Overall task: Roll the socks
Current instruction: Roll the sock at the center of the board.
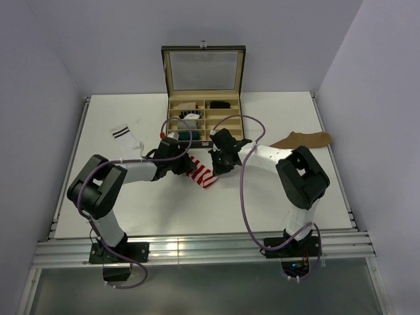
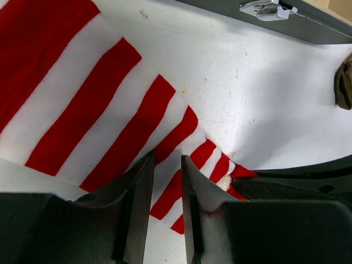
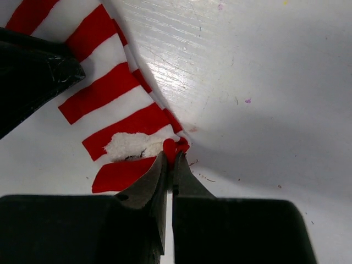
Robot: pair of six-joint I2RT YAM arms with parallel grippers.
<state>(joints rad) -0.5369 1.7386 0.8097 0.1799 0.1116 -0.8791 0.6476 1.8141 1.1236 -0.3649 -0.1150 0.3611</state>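
The red-and-white striped sock (image 1: pixel 203 176) lies flat on the white table between my two grippers. My left gripper (image 1: pixel 186 164) stands over its striped middle (image 2: pixel 110 115), its jaws (image 2: pixel 166 160) narrowly apart with the fabric between the tips. Pinched in my shut right gripper (image 1: pixel 220 164) is a small red fold at the sock's end (image 3: pixel 175 147), beside a fluffy white patch (image 3: pixel 129 146). The white sock with two dark cuff stripes (image 1: pixel 126 139) lies at the back left. At the right lies the tan-brown sock (image 1: pixel 302 139).
An open compartment box (image 1: pixel 203 118) with a glass lid stands just behind both grippers, holding small rolled bundles. Its dark front wall and latch (image 2: pixel 269 8) show in the left wrist view. The table's edges run close to the side walls.
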